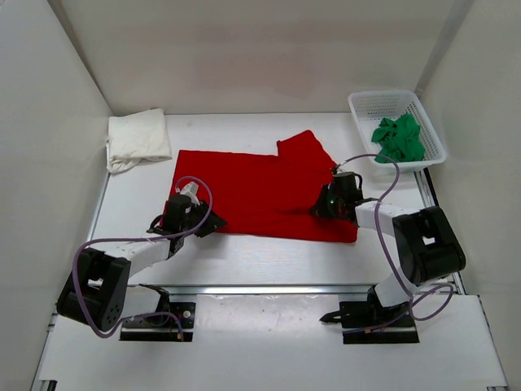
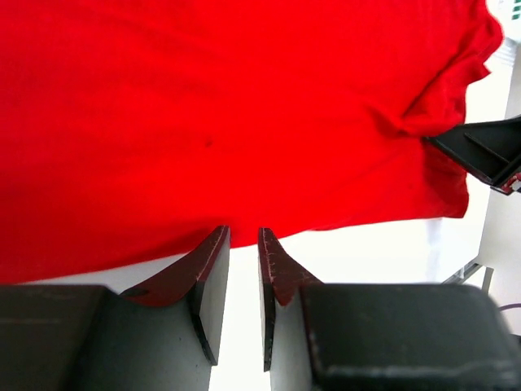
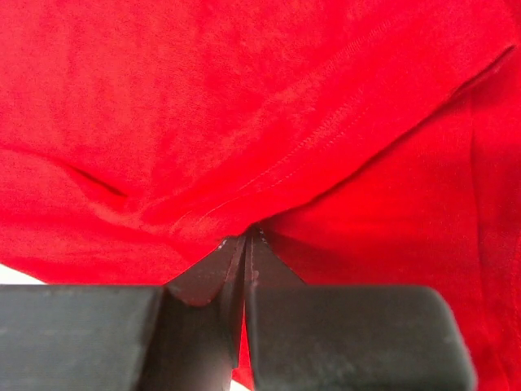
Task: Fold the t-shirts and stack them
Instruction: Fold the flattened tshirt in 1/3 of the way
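Red shirt point(image 1: 260, 183) is lying spread on bench point(image 1: 244, 252), right end effector point(image 3: 247, 238) clamping its right-side cloth, left end effector point(image 2: 243, 236) hovering slightly apart, gripping nothing, at near hem, likely lining up a fold.

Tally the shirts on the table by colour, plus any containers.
red t-shirt: 1 (spread out mid-table)
cream-white t-shirt: 1 (folded, far left)
green t-shirt: 1 (crumpled in the basket)
white mesh basket: 1
Total: 4 things, 3 of them shirts
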You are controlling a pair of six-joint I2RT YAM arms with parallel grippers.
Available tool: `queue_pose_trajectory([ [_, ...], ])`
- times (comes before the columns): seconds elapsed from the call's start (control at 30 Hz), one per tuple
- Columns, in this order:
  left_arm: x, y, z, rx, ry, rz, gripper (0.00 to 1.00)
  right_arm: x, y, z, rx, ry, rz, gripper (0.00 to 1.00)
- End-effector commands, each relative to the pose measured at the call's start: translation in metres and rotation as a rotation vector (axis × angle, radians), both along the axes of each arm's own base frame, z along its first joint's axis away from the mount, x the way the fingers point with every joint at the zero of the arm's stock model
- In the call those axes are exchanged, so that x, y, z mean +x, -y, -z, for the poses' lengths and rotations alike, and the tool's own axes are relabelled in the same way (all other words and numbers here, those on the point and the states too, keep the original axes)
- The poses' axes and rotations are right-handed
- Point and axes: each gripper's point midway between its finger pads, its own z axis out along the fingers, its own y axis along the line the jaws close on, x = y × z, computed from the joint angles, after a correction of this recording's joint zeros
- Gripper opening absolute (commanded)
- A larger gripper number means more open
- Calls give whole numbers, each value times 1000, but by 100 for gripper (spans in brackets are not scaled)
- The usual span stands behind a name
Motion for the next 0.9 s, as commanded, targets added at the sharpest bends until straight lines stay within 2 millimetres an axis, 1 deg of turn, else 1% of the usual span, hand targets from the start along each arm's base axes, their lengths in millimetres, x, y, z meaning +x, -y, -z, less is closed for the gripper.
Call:
queue_pose_trajectory([
  [0.0,0,3,-7,-23,34,12,31,18,-6,-8,20,50,-3,0],
  [0.1,-3,4,-6,-13,34,20,31,27,-10,-16,36,73,-5,1],
  [0.13,-4,7,-8,-9,44,33,32,26,-16,-16,44,69,-30,0],
  [0.2,-5,7,-6,-10,36,29,31,49,-19,-32,45,106,-25,0],
  [0.23,-6,7,-5,-5,33,30,32,52,-20,-31,40,96,-29,0],
  [0.27,-6,7,-5,-9,34,29,30,70,-23,-48,58,140,-29,0],
  [0.3,-7,6,-5,-13,32,29,30,86,-29,-59,73,157,-32,0],
  [0.33,-7,7,-6,-15,38,30,31,92,-26,-54,80,122,-30,0],
  [0.37,-5,4,-7,-19,36,16,31,113,-26,-72,94,152,-26,0],
  [0.4,-6,6,-8,-10,43,25,31,121,-27,-90,101,161,-35,0],
  [0.43,-5,7,-13,-19,53,31,31,125,-27,-98,93,162,-38,0],
  [0.47,-5,7,-14,-17,53,26,31,127,-24,-110,86,191,-39,0],
  [0.5,-5,6,-16,-15,61,22,30,123,-20,-110,64,187,-32,0],
  [0.53,-5,4,-16,-12,62,15,31,114,-19,-113,55,190,-37,0],
  [0.57,-7,7,-17,-13,66,29,31,109,-16,-125,54,222,-38,0],
  [0.6,-6,6,-17,-1,74,25,31,94,-16,-111,43,192,-53,0],
  [0.63,-7,7,-16,8,75,30,32,79,-12,-106,34,191,-55,0],
  [0.67,-8,13,-19,6,79,51,32,72,-11,-113,36,214,-50,0],
  [0.7,-8,14,-16,25,75,51,31,53,-11,-100,35,178,-58,0],
  [0.73,-8,14,-13,42,75,50,31,35,-14,-82,37,141,-72,0],
  [0.77,-8,21,-14,57,78,66,31,29,-17,-82,41,159,-80,0],
  [0.8,-8,21,-11,65,67,68,31,21,-18,-72,37,135,-81,0],
  [0.83,-8,27,-11,68,69,83,31,18,-21,-62,29,124,-83,0],
  [0.87,-11,31,-10,55,60,95,30,20,-26,-63,40,114,-97,0],
])
